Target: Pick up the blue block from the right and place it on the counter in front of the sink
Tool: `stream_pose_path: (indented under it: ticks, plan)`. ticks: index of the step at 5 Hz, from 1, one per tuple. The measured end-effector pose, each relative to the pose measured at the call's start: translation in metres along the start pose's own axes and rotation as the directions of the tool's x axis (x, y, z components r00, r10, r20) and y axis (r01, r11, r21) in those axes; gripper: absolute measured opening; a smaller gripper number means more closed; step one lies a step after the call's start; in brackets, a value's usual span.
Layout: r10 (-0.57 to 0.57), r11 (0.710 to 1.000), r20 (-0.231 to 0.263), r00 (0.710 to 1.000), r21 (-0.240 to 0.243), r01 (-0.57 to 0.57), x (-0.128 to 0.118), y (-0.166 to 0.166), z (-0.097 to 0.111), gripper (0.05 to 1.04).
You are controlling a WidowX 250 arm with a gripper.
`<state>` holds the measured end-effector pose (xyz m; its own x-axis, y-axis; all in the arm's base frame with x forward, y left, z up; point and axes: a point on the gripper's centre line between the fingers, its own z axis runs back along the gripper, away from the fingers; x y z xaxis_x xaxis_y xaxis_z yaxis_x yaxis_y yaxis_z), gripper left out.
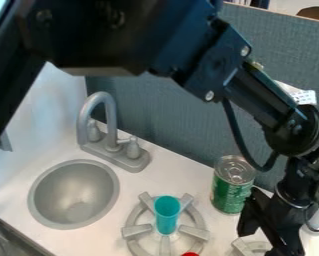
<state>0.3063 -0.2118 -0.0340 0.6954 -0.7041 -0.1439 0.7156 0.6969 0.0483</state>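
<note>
Two upright things stand to one side of the claw (271, 228): a green can (232, 192) just beside it, and farther off a teal cup (167, 216) in the middle of a grey burner (140, 231). The claw is spread, but I cannot tell whether it touches the can. Another burner (252, 246) lies close beneath the claw, on the white tabletop (178, 155).

A small sideways swing could knock the can over, because the two are so close. The slack black cable (236, 135) loops near its top and might snag the rim. If lowered carelessly, the claw could strike the nearby burner's spokes. The cup looks narrow for its height, so a bump from the wrist could tip it against its burner. Beyond the cup, the sink (75, 195) could catch anything that rolls.

The can's green label carries pale lettering, and a white printed piece (298, 93) shows behind the arm; I can read neither.
</note>
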Motion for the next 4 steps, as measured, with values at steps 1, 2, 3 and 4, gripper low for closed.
stream_pose_path:
  ticks: [1, 2, 3, 4]
  plan:
    - [-0.03, 0.999, -0.015, 0.999, -0.013, 0.03, 0.0034, -0.0017, -0.008, 1.001]
    - [-0.042, 0.999, -0.024, 0.999, -0.012, 0.041, 0.0057, -0.0008, -0.0082, 1.001]
    - [-0.037, 0.999, -0.038, 0.999, -0.025, 0.036, 0.0021, -0.0033, -0.0107, 1.001]
    - [-0.033, 0.999, -0.052, 0.998, -0.036, 0.031, 0.0, -0.005, -0.0118, 1.001]
